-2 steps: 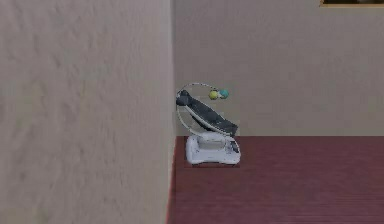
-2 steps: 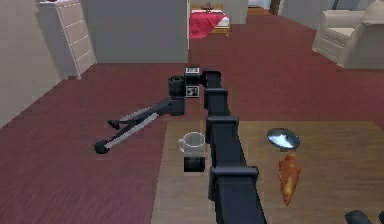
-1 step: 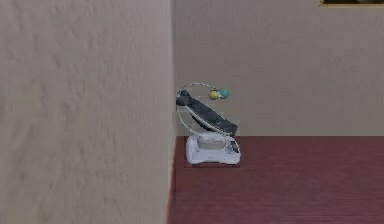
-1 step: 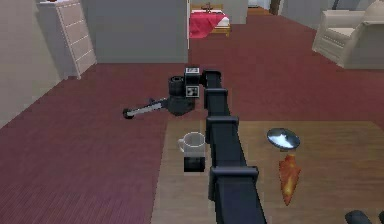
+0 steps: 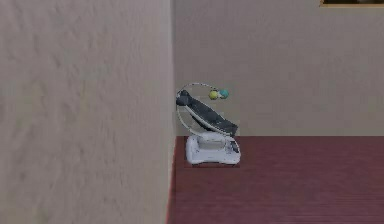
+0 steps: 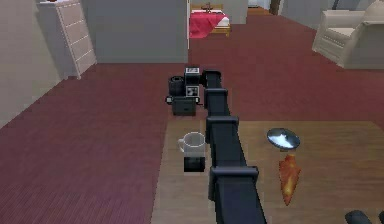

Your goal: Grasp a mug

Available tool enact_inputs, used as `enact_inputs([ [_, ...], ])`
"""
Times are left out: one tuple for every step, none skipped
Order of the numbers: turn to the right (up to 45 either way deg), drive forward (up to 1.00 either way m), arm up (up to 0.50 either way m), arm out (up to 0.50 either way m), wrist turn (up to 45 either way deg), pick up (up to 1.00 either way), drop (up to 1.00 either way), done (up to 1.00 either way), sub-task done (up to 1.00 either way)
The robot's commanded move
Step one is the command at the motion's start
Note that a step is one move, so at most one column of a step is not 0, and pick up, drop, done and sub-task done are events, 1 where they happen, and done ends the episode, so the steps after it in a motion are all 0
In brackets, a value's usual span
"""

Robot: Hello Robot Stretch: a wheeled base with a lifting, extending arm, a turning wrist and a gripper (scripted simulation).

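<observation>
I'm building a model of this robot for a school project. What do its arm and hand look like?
The arm is a black square bar built of stepped, nested sections. Near its far end sit two small white squares with black marks. The hand is a dark, blocky body.

The wooden table [image 6: 340, 160] bears a white mug [image 6: 192, 143], a grey disc [image 6: 284, 139] and an orange-brown lump [image 6: 288, 178].

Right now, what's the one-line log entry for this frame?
mug: white, upright on wooden table, beside arm | tool: out past table edge, red floor behind | grasp: not done
</observation>
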Motion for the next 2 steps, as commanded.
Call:
enact_inputs([
  [0.0,0.0,0.0,0.0,6.0,0.0,0.0,0.0,0.0],
  [0.0,0.0,-0.3,0.0,0.0,0.0,0.0,0.0,0.0],
])
